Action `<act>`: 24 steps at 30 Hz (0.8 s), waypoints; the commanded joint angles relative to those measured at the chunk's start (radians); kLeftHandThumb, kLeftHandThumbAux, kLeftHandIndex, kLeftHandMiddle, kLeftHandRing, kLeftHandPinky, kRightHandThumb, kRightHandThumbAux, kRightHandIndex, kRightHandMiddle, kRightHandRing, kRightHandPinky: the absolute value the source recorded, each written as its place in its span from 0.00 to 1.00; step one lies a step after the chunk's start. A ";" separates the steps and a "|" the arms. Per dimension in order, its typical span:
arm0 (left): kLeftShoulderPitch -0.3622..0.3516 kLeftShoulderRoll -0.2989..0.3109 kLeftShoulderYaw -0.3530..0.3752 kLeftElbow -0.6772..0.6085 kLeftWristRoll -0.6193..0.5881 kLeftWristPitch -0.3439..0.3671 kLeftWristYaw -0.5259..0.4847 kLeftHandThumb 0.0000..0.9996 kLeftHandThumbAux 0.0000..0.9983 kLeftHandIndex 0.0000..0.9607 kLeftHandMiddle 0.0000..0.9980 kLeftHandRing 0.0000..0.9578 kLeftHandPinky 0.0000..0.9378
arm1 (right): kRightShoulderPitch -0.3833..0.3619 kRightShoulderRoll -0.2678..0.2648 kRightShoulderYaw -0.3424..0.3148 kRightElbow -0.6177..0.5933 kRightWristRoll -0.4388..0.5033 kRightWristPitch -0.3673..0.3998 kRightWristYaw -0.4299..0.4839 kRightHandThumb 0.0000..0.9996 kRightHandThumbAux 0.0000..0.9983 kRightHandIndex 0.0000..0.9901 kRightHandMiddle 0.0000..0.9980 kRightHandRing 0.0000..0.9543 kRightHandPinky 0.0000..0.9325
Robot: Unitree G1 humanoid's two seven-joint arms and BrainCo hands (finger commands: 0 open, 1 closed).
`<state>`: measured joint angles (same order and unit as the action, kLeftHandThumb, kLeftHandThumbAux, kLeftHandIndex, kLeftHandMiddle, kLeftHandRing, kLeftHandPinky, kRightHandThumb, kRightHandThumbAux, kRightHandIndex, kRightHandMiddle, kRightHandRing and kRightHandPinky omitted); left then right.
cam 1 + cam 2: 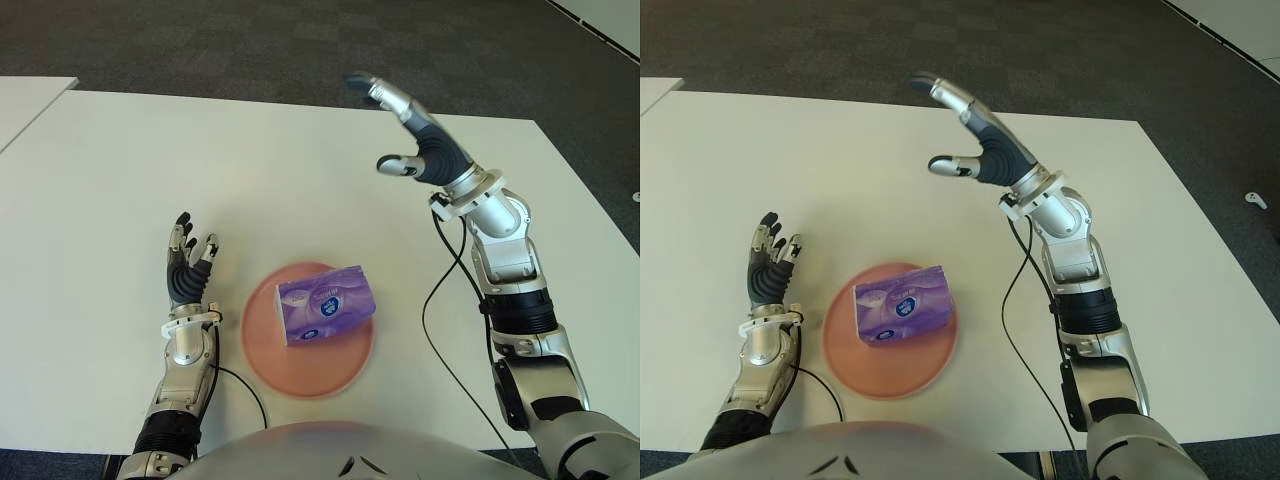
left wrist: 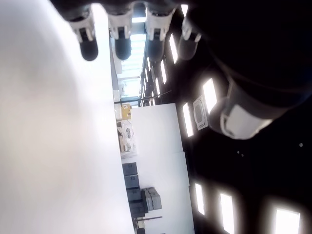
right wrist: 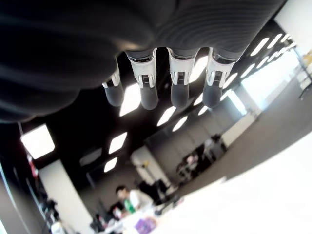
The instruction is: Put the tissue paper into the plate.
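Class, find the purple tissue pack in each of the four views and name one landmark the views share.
Left eye view: tissue pack lies on the pink plate, lower centre.
Right eye view: tissue pack on the plate, lower left of centre.
Left wrist view: not in it.
Right wrist view: at the bottom edge, left of centre.
Shared landmark: the white table, seen in both eye views.

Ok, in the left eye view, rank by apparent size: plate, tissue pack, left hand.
1. Plate, clearly the widest.
2 and 3. Tissue pack, lying on the plate, and the open left hand, left of the plate: these look too close in size to rank.
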<state>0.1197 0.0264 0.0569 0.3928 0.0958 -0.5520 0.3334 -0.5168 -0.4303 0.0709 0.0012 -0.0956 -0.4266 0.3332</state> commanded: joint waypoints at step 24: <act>0.067 0.003 -0.007 0.097 0.042 0.014 -0.009 0.00 0.55 0.00 0.00 0.00 0.00 | 0.063 -0.066 -0.394 -0.029 0.081 0.086 -0.233 0.02 0.36 0.00 0.00 0.00 0.00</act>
<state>0.1055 0.0327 0.0565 0.4060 0.1114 -0.5479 0.3281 -0.4710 -0.4504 -0.2985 0.0270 -0.0362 -0.3896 0.0703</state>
